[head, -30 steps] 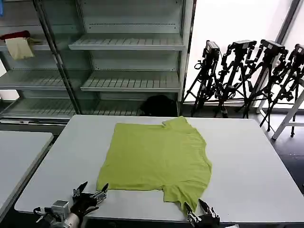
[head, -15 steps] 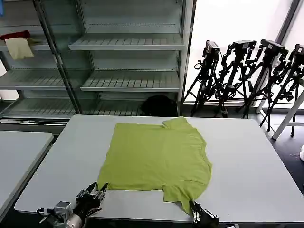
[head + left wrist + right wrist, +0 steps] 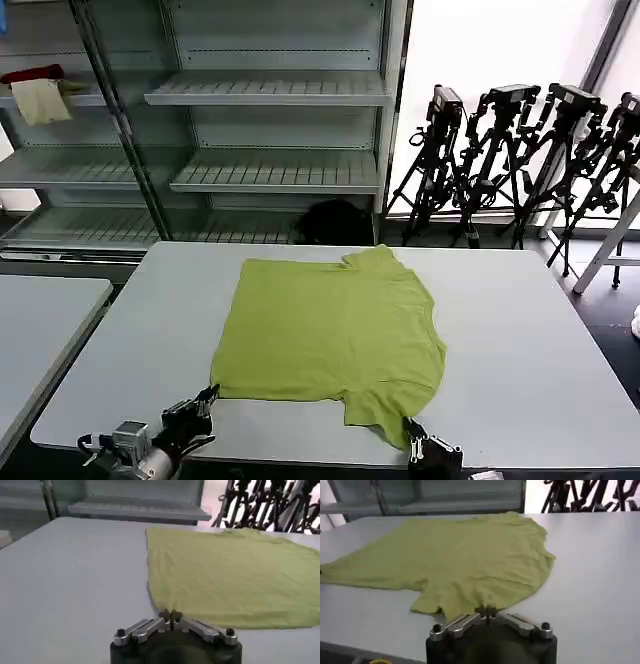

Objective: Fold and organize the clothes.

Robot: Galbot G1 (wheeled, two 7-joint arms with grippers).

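Observation:
The lime-green T-shirt [image 3: 330, 330] lies flat and spread on the grey table [image 3: 520, 340], plain side up, with one sleeve toward the near edge. My left gripper [image 3: 208, 398] sits at the shirt's near left corner. In the left wrist view the gripper [image 3: 170, 615] is shut, with that corner of the shirt [image 3: 235, 575] pinched at its tips. My right gripper [image 3: 411, 432] is at the tip of the near sleeve. The right wrist view shows this gripper [image 3: 486, 611] shut on the sleeve's edge, the shirt [image 3: 465, 560] stretching away from it.
A second table [image 3: 40, 330] stands to the left with a gap between. Metal shelves [image 3: 270, 90] rise behind, with red and cream cloths [image 3: 40, 95] on one. Black tripods [image 3: 520, 150] stand at the back right. Bare tabletop lies on both sides of the shirt.
Both grippers went from open to shut. The left one slid in to the shirt's near left corner, which shifted slightly right; the right one closed at the near sleeve's tip.

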